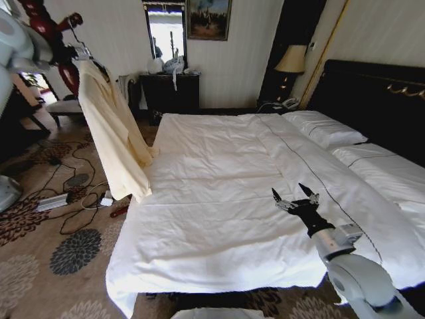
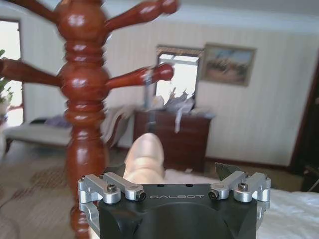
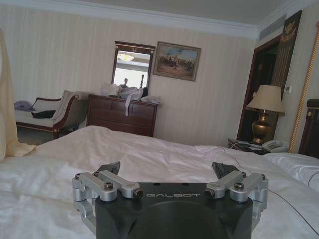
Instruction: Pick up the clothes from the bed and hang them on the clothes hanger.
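So the clothes (image 1: pixel 114 129), one pale-yellow shirt, are already off the bed (image 1: pixel 219 199) and draped from the clothes hanger (image 1: pixel 82 50) up at about 10 o'clock in the head view, next to the dark-red coat stand (image 1: pixel 50 30). Its long axis runs top to bottom, the hem dangling down beside the bed's left edge, apparently touching the duvet, though I can't be sure.

The left arm is way closer: its grey shell sits at the top-left corner of the head view, right by the stand. In the left wrist view the left gripper (image 2: pixel 174 180) has its fingers spread apart and nothing clamped, with a shirt fold poking up just past them and the stand just beyond. To me it reads as let go, with the hanging basically finished.

The right gripper (image 1: pixel 295 197) hovers over the duvet at roughly 4 o'clock, well apart from the shirt, fingers splayed and empty.

Handy bit: the right wrist view catches a strip of the hanging shirt at its far edge plus the dresser (image 3: pixel 123 113) and lamp (image 3: pixel 265 112), whereas the left wrist view gives the stand's pegs up close.
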Robot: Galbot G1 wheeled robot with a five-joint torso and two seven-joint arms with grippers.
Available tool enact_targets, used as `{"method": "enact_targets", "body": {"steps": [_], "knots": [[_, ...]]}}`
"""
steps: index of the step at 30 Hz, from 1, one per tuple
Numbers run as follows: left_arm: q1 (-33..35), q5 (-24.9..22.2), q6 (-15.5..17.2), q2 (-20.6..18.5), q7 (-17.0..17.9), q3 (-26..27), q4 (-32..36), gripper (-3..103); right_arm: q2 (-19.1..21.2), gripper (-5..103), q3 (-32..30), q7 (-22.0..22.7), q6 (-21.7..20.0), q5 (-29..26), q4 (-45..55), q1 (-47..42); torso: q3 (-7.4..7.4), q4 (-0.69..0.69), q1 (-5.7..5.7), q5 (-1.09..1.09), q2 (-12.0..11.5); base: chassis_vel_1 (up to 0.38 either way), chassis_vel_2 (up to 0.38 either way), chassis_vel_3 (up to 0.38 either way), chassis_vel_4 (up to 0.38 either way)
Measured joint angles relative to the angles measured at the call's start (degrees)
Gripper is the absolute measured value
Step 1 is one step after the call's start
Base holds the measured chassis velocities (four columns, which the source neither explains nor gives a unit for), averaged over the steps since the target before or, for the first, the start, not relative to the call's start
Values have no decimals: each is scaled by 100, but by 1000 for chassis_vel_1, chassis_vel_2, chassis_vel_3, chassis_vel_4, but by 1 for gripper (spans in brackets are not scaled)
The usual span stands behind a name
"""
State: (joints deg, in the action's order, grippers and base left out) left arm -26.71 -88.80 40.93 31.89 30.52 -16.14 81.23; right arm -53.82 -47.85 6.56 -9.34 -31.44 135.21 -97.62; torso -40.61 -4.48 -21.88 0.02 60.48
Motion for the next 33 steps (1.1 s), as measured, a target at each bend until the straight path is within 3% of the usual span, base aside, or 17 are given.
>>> {"method": "enact_targets", "body": {"steps": [1,3,4,7,8,10,13,15,17,18,19,20,22,24,27,32,33], "knots": [[509,168,-155,-290,-128,438,477,100,-1,100,0,0,0,0,0,0,0,-5,0,0,0,0,0,0,0],[1471,519,-525,-774,-378,1145,1112,100,0,100,0,3,0,0,-1,0,0,2,0,-1,0,0,0,0,0],[1471,519,-525,-774,-378,1145,1112,100,0,100,0,3,0,0,-1,0,0,2,0,-1,0,0,0,0,0],[3060,1139,-1481,-1548,-676,1770,2120,100,0,100,0,1,0,1,0,1,0,11,1,-11,0,0,0,0,0],[3060,1139,-1481,-1548,-676,1770,2120,100,0,100,0,1,0,1,0,1,0,11,1,-11,0,0,0,0,0],[4092,1510,-1912,-1664,-740,2457,2526,100,0,100,0,1,0,1,-1,0,1,5,2,0,1,0,0,0,0],[4546,1570,-2004,-1492,-730,2787,2621,100,0,100,0,1,0,1,-1,0,1,-1,2,0,1,0,0,0,0],[5267,1753,-2124,-1234,-770,3506,2794,100,0,100,0,2,0,1,-1,0,-2,-8,-2,0,0,0,0,0,0],[6251,1991,-2254,-1040,-916,4322,2994,100,0,100,0,1,0,0,-1,0,-2,-3,-3,2,0,0,0,0,0],[6251,1991,-2254,-1040,-916,4322,2994,100,0,100,0,1,0,0,-1,0,-2,-3,-3,2,0,0,0,0,0],[6673,2066,-2285,-957,-962,4646,3068,100,0,100,0,1,0,1,-1,0,-1,-1,-2,0,-1,0,0,0,0],[7716,2312,-2418,-733,-1094,5425,3258,100,0,100,0,1,0,1,0,0,0,2,-1,-3,0,0,0,0,0],[8924,2684,-2571,-372,-1237,6205,3515,100,0,100,0,0,0,1,0,0,0,5,1,-3,1,0,0,0,0],[9229,2783,-2603,-260,-1268,6369,3596,100,0,100,0,0,0,1,0,0,0,5,1,-4,0,0,0,0,0],[10623,3294,-2752,357,-1450,6972,4097,100,0,100,0,0,0,0,0,0,0,2,0,-2,0,0,0,0,0],[11386,3938,-2946,918,-1673,7182,4522,100,1,100,0,0,0,0,0,0,0,2,1,1,0,0,0,0,0],[11600,4244,-3038,1234,-1750,7177,4672,100,1,100,0,0,0,0,0,0,0,1,1,0,0,0,0,0,0]]}}
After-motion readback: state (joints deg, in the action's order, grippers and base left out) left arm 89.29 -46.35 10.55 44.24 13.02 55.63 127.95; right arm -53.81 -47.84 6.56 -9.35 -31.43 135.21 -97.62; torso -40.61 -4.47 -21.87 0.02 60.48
